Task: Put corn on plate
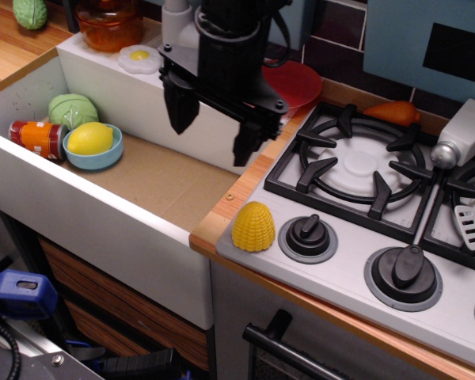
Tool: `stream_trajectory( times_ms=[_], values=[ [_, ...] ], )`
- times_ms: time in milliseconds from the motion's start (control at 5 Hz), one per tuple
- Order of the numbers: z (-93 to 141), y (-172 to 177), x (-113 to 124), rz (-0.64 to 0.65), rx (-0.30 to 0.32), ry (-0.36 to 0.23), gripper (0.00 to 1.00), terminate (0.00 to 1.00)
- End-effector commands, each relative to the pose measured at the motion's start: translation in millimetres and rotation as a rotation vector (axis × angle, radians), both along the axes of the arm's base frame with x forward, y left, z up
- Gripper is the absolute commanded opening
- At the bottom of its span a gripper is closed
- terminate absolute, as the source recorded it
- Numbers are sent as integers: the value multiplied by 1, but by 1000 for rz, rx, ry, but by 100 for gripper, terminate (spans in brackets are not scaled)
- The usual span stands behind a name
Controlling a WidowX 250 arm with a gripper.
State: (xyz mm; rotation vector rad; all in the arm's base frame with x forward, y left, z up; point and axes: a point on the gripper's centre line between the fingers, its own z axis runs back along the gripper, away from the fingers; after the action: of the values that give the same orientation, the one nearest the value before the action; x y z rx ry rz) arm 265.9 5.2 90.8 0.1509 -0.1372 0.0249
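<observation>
Now lemon (90, 138) in blue bowl (93, 157); plate (307, 80) bare; tool (214, 131) spread, empty.

Gripper (214, 131): hung with fingers spread above the sink's right edge, holding nothing.
Corn (253, 226): stood at its 5 o'clock on the stove top's front left corner, open air above.
Stove knob (308, 236): just beside the corn at 3 o'clock.
Plate (298, 81): partly blocked by the arm.
Burner grate (356, 168): lay between corn and plate.
</observation>
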Motion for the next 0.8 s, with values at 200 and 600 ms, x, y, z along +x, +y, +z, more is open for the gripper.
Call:
stream_trajectory(
  times_ms=[200,600],
  values=[
    [-19,-28,-21,13,-47,-64,100,0],
    [-37,-13,-33,-18,-41,-91,100,0]
  ],
)
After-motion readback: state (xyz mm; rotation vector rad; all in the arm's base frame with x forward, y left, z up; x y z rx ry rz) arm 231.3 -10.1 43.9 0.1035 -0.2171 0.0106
